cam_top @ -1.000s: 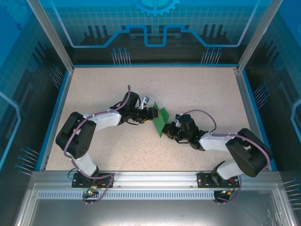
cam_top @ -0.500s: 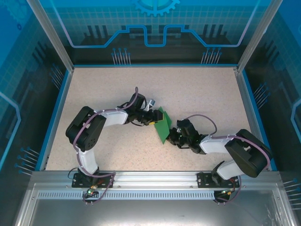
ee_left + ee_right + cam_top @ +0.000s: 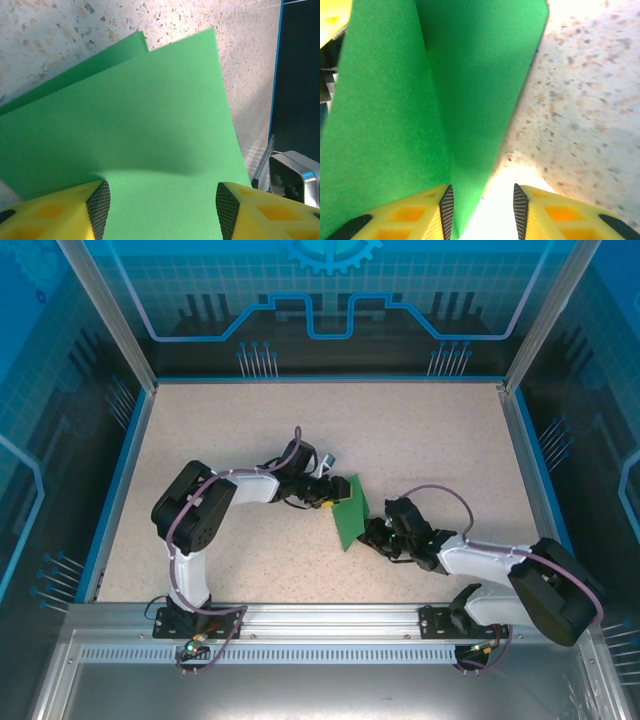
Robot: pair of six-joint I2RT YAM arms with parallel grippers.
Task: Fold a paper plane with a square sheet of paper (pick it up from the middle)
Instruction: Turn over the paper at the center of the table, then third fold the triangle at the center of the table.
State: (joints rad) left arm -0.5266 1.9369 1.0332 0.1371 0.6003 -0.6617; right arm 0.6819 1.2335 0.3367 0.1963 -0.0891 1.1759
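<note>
The square sheet of paper [image 3: 349,515] is bright green and folded into two layers, and it sits between my two grippers at the middle of the speckled table. My left gripper [image 3: 328,492] is at its upper left edge. In the left wrist view the paper [image 3: 140,115] spreads flat between that gripper's [image 3: 162,210] wide-apart pads. My right gripper [image 3: 370,533] is at the paper's lower right edge. In the right wrist view its jaws [image 3: 483,210] stand apart, and the paper's crease [image 3: 445,100] lies against the left pad [image 3: 447,210].
A blue rim [image 3: 118,480] walls the speckled tabletop [image 3: 430,440] on three sides. A metal rail [image 3: 320,625] carrying both arm bases runs along the near edge. A dark wall and a metal part [image 3: 295,175] show at the right of the left wrist view.
The right gripper's jaws have opened off the paper. Both arms and the paper have shifted a little to the right and toward the near edge.
</note>
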